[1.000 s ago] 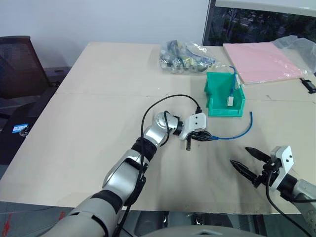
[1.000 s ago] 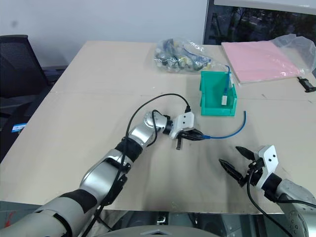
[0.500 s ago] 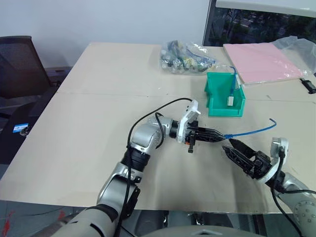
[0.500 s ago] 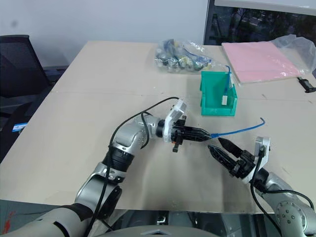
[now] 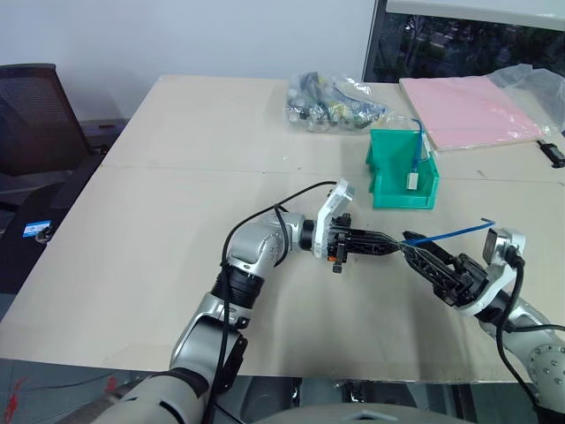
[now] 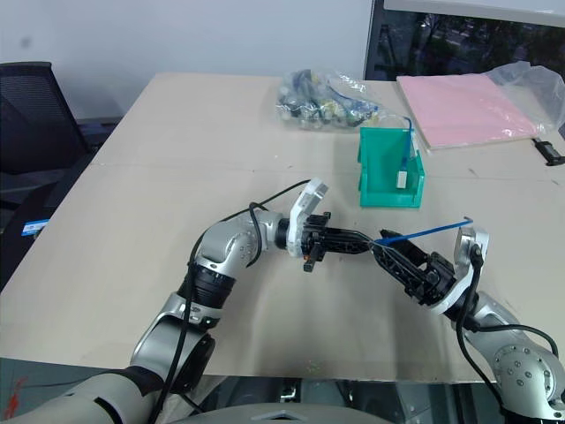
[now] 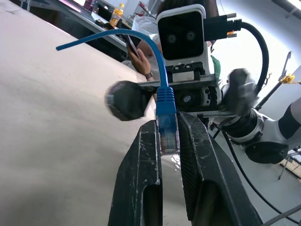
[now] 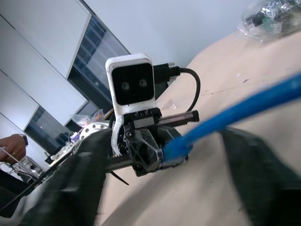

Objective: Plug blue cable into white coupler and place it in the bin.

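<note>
My left gripper (image 5: 393,244) is shut on the clear plug of the blue cable (image 5: 450,234) and holds it level above the table, pointing right. The left wrist view shows the plug (image 7: 168,136) pinched between the two fingers. The cable runs on to the right, its free end in the air. My right gripper (image 5: 411,251) faces the left one with open fingers (image 8: 75,188) on either side of the cable just past the plug. The green bin (image 5: 381,163) stands behind them. Inside it is a small white coupler (image 5: 411,179) on a second blue cable.
A clear bag of mixed cables (image 5: 331,102) lies at the back of the table, with a pink folder (image 5: 468,110) at the back right. A black chair (image 5: 31,115) stands off the table's left side. The table's front edge runs just below both arms.
My left gripper lifted the cable off the table and rolled, then held still. The right gripper rose and moved left to the cable by the left fingertips, its fingers narrowing.
</note>
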`<state>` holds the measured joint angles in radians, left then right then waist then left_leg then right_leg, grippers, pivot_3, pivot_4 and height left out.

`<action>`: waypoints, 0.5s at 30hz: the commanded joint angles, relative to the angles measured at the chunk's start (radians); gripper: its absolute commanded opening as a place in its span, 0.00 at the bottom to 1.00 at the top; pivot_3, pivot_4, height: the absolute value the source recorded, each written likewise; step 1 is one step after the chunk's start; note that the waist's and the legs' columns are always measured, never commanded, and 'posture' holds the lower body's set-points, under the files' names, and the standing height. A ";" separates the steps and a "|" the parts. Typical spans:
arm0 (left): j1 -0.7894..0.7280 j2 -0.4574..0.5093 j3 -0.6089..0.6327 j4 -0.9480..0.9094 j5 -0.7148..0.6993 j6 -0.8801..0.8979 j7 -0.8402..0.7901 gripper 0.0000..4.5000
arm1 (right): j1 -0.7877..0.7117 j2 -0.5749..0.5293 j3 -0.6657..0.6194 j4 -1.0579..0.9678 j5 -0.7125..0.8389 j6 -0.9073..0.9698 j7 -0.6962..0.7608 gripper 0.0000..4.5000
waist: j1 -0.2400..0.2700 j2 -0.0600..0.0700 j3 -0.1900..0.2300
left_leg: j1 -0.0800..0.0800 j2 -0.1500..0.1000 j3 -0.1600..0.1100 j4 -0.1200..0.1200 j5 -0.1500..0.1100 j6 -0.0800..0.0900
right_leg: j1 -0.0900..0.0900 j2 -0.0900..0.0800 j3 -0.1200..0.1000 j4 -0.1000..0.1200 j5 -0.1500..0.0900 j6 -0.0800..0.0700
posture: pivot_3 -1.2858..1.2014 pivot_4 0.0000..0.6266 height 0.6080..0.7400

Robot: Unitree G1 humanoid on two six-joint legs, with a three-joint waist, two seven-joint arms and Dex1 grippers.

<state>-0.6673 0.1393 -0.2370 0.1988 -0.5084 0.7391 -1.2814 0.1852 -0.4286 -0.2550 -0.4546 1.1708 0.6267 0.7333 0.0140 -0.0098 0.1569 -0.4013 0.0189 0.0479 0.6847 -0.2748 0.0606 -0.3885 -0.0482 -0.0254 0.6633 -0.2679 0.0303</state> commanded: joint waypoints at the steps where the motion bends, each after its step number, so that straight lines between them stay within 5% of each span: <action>1: -0.016 -0.006 0.007 -0.028 -0.028 -0.001 0.003 0.01 | 0.006 -0.004 -0.021 -0.036 0.015 -0.013 0.008 0.41 | 0.000 0.000 0.000 | 0.000 0.000 0.000 0.000 0.000 0.000 | 0.000 0.000 0.000 0.000 0.000 0.000 | 0.52 0.24 1.00; 5: -0.017 -0.006 0.003 -0.026 -0.028 -0.005 0.005 0.01 | 0.004 -0.005 -0.024 -0.035 0.021 -0.013 0.006 0.01 | 0.000 0.000 0.000 | 0.000 0.000 0.000 0.000 0.000 0.000 | 0.000 0.000 0.000 0.000 0.000 0.000 | 0.52 0.24 1.00; 9: -0.002 0.012 -0.010 -0.063 -0.032 0.008 -0.004 0.01 | -0.008 -0.005 -0.038 -0.031 0.033 -0.017 -0.008 0.01 | 0.000 0.000 0.000 | 0.000 0.000 0.000 0.000 0.000 0.000 | 0.000 0.000 0.000 0.000 0.000 0.000 | 0.52 0.24 1.00; 10: 0.005 0.022 -0.013 -0.082 -0.032 0.010 -0.006 0.24 | -0.012 -0.007 -0.042 -0.028 0.039 -0.014 -0.011 0.00 | 0.000 0.000 0.000 | 0.000 0.000 0.000 0.000 0.000 0.000 | 0.000 0.000 0.000 0.000 0.000 0.000 | 0.52 0.24 1.00; 11: 0.012 0.032 -0.017 -0.100 -0.033 0.012 -0.005 0.27 | -0.014 -0.010 -0.047 -0.026 0.045 -0.012 -0.011 0.00 | 0.000 0.000 0.000 | 0.000 0.000 0.000 0.000 0.000 0.000 | 0.000 0.000 0.000 0.000 0.000 0.000 | 0.52 0.24 1.00; 15: 0.064 0.069 0.023 -0.241 -0.052 0.008 0.059 0.70 | -0.027 -0.028 -0.079 0.014 0.032 -0.020 -0.002 0.00 | -0.001 0.000 0.000 | 0.000 0.000 0.000 -0.001 0.000 0.000 | 0.000 0.000 0.000 0.000 0.000 0.000 | 0.52 0.24 1.00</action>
<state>-0.6042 0.2092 -0.2377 0.0293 -0.5336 0.7516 -1.2417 0.1671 -0.4504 -0.2997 -0.4327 1.1877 0.6208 0.7249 0.0129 -0.0097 0.1569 -0.4011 0.0194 0.0477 0.6837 -0.2748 0.0606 -0.3886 -0.0490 -0.0251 0.6632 -0.2680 0.0301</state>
